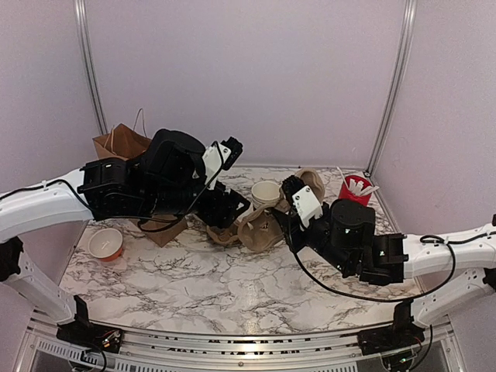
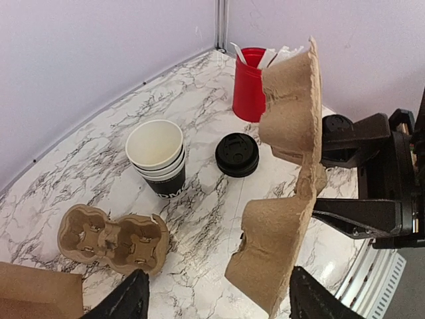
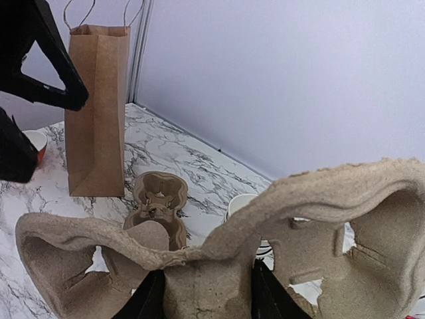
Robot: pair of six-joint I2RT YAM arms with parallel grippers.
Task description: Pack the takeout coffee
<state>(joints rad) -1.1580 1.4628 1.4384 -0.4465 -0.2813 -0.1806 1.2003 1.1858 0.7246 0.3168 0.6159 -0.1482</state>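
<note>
Right hand [image 3: 207, 292] is clamped on the edge of a pulp cup carrier [image 3: 319, 219], held up off the tabletop [image 2: 199, 219]. Left hand [image 2: 219, 292] is spread wide, gripping nothing. Stacked black coffee cups [image 2: 157, 154] stand open-topped near the far edge, with a black lid [image 2: 237, 154] just beside them.

Cup stack [image 2: 158, 158] beside black lids [image 2: 237, 154]; pulp carrier [image 2: 291, 113] on edge.

Top camera looks down — only the right gripper holds the carrier [image 2: 275, 239].
</note>
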